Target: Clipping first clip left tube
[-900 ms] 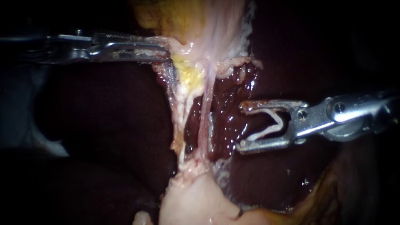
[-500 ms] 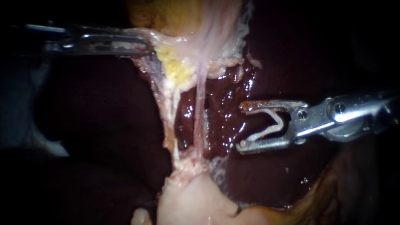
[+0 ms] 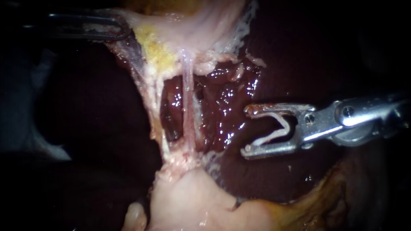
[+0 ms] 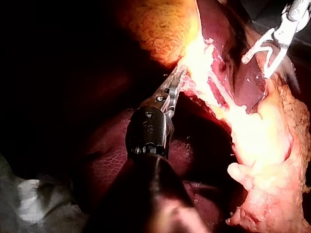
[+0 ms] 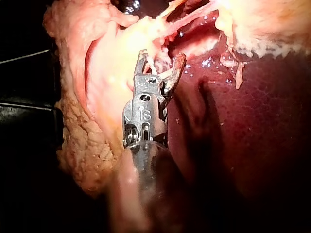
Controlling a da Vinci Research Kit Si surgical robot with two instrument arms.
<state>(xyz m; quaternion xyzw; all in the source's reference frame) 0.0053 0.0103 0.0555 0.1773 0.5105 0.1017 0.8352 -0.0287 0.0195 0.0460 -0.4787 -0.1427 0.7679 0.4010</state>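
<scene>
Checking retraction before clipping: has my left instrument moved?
Yes: the left instrument has drawn up and to the left, away from the right instrument, which held its place.

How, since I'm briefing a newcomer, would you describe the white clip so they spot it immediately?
Start at the red liver mid-view; the right instrument reaches over it from the right. The clip sits at its tip: the only white, bent strip amid grey metal.
</scene>
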